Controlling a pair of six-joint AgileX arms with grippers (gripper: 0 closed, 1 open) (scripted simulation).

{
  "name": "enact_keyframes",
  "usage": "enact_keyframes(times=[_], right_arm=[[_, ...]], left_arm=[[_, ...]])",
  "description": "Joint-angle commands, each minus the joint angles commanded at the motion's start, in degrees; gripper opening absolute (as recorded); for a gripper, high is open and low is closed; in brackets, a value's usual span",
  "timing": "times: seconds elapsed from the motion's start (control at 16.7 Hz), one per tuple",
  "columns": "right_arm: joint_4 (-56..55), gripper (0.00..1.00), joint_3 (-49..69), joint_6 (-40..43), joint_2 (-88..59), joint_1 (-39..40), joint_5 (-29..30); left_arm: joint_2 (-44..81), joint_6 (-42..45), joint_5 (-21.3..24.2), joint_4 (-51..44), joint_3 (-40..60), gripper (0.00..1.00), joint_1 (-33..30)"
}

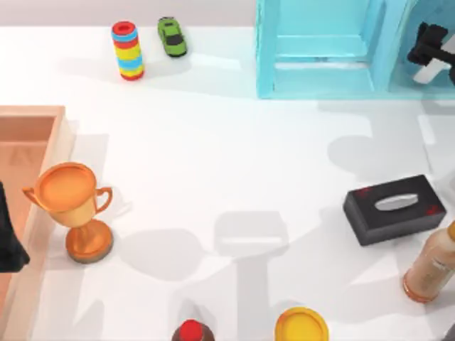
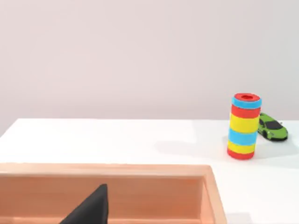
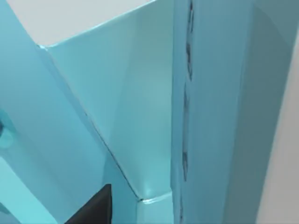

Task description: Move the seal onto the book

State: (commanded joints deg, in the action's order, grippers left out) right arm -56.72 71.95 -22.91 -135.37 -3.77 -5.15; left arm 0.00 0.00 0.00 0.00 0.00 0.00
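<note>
The left gripper is being held over the shallow peach wooden tray at the table's left edge, seemingly parked; its state cannot be told. The right gripper is being held inside the pale blue open shelf unit, probably for searching; its state cannot be told either. The seal's place cannot be told. Red marks on the black rectangular tissue box are too small to read.

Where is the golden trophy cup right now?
The golden trophy cup stands at the top view's left side, beside the shallow orange wooden tray.
</note>
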Motion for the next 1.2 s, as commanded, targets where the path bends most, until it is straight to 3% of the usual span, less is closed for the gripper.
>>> enact_keyframes(times=[0.24, 1.02, 1.2], right_arm=[[-0.04, 1.0, 0.23, 0.11, -0.2, 0.0, 0.02], [-0.04, 0.02, 0.23, 0.11, -0.2, 0.0, 0.02], [-0.04, 0.0, 0.23, 0.11, -0.2, 0.0, 0.02]], left_arm=[[0.0, 0.0, 0.0, 0.0, 0.0, 1.0, 0.0], [0.0, 0.0, 0.0, 0.0, 0.0, 1.0, 0.0], [0.0, 0.0, 0.0, 0.0, 0.0, 1.0, 0.0]])
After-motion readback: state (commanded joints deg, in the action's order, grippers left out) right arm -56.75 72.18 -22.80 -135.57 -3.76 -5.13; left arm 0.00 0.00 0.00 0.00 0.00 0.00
